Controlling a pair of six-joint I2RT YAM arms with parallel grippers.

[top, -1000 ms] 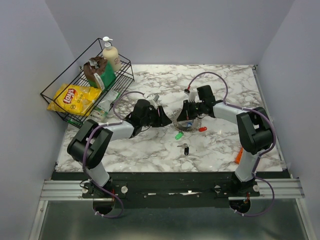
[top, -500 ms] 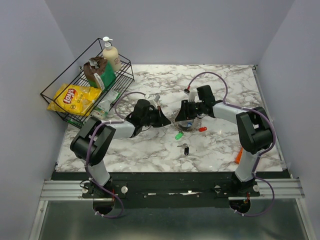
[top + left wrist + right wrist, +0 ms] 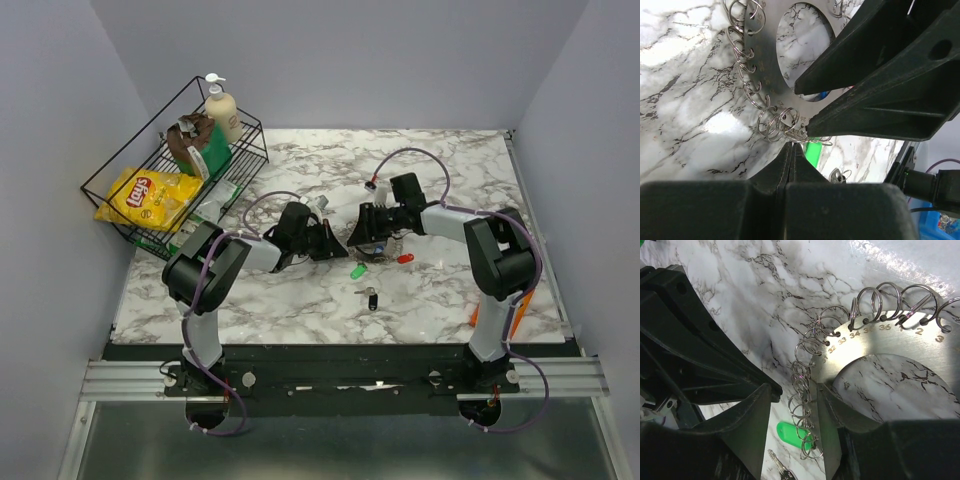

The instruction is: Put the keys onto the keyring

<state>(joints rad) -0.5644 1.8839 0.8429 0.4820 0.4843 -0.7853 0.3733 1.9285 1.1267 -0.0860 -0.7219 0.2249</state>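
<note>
The keyring [image 3: 378, 243] is a flat silvery disc [image 3: 770, 50] with a big hole and small wire rings round its numbered rim [image 3: 890, 347]. My left gripper [image 3: 328, 244] is shut, its tips [image 3: 792, 144] pinched at a cluster of those rings. My right gripper [image 3: 362, 234] is open, its fingers [image 3: 751, 422] either side of the ringed rim. Loose keys lie just in front: a green one [image 3: 357, 271] [image 3: 790, 432] [image 3: 812, 152], a red one [image 3: 405, 258] and a black one [image 3: 372, 297]. A blue one [image 3: 378, 248] lies at the disc.
A black wire basket [image 3: 112, 205] at the back left holds a chips bag, a soap bottle and packets. A flat orange piece [image 3: 478, 313] lies near the right arm's base. Grey walls close in the marble table on three sides.
My left gripper has shut and slid right onto the disc's rings. My right gripper, shut a second ago, has opened around the rim.
</note>
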